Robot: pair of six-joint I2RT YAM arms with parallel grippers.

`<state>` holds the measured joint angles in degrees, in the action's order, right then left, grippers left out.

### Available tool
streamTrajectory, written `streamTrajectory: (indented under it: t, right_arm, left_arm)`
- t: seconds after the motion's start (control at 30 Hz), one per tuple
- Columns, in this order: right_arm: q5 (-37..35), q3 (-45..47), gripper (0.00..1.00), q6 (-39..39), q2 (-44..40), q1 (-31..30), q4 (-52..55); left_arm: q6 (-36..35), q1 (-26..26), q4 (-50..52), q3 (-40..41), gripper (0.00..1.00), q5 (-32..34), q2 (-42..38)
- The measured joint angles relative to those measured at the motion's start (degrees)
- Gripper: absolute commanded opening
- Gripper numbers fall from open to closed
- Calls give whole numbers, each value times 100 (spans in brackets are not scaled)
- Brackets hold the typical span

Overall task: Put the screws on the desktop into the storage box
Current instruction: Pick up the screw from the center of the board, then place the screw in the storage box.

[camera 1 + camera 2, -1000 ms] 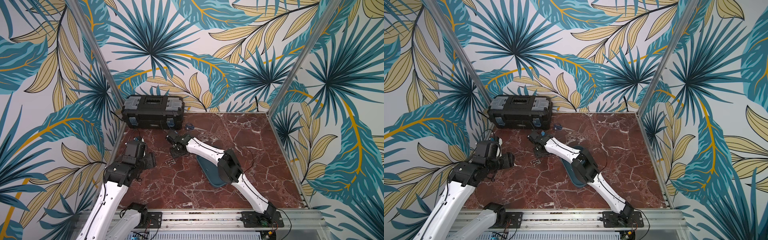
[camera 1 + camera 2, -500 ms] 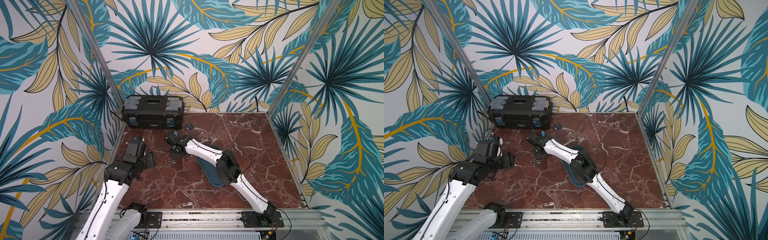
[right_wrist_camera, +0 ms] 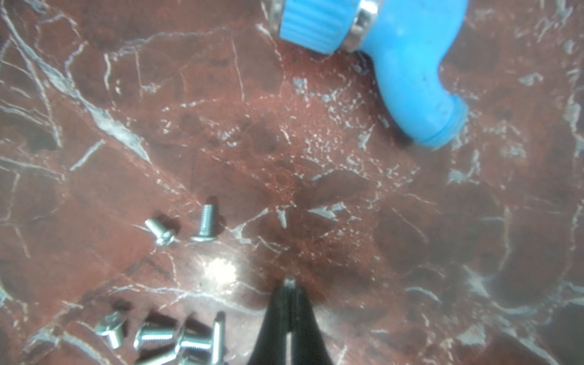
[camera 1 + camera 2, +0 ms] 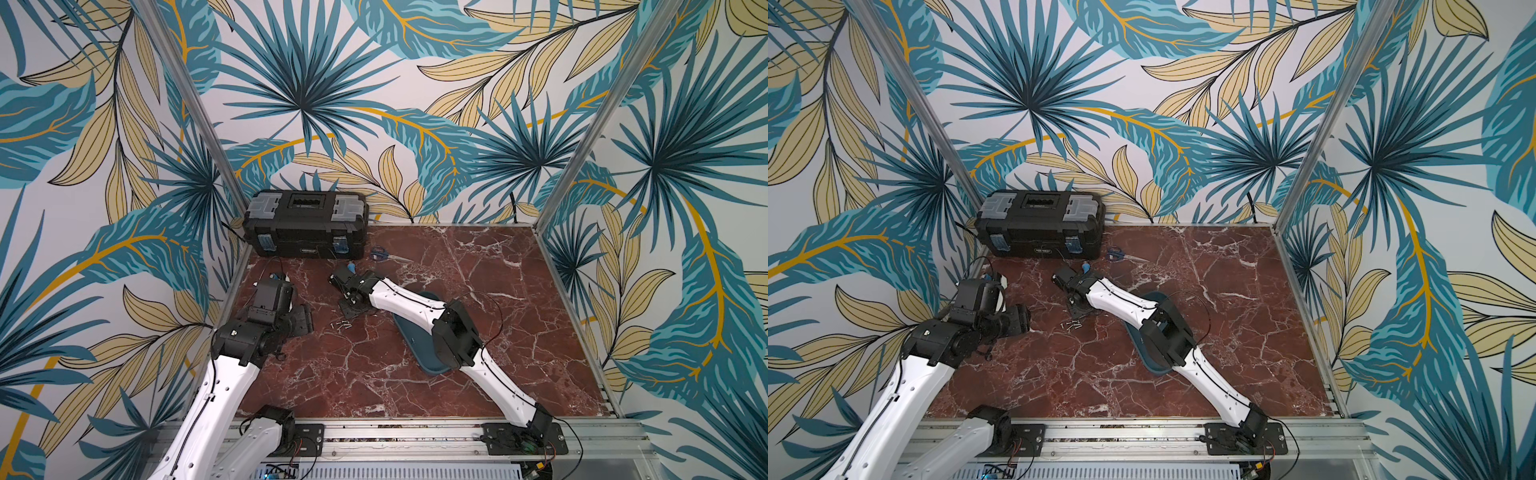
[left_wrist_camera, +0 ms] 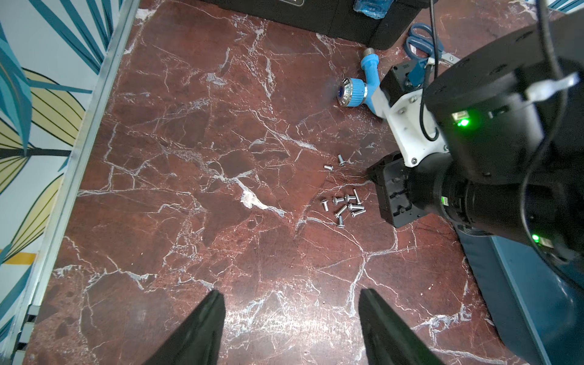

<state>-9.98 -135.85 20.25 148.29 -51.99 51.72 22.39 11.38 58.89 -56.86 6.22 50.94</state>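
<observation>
lift slow, check the pinch

the screws lie on the desktop just beside my right gripper, clenched, perhaps on one; i cannot tell. i should rise straight, then swing back to the storage box under its arm. left gripper hangs released.

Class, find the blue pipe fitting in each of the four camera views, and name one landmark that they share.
Top view: fitting just before the toolbox, behind the right arm.
Top view: same spot, again behind that arm.
Left wrist: fitting beyond the screws, beside the right arm.
Right wrist: fitting large, beyond the shut right fingers.
Shared landmark: the screws.
</observation>
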Motion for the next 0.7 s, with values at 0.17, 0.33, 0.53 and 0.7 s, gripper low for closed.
streamTrajectory:
  t: [0.17, 0.33, 0.53, 0.7]
  right_arm:
    - [0, 144, 0, -61, -240, -9, 0]
    - [17, 1014, 0, -61, -1279, -9, -175]
    - [-114, 2612, 0, -83, -3156, -9, -601]
    - [-492, 4356, 0, -98, -4621, 13, -896]
  left_arm:
    - [2, -2, 4, 0, 72, -98, 201]
    - [9, -7, 7, -2, 72, -162, 337]
    - [90, -13, -31, 0, 70, -516, 634]
    - [367, 52, -485, 151, 67, -1027, 1182]
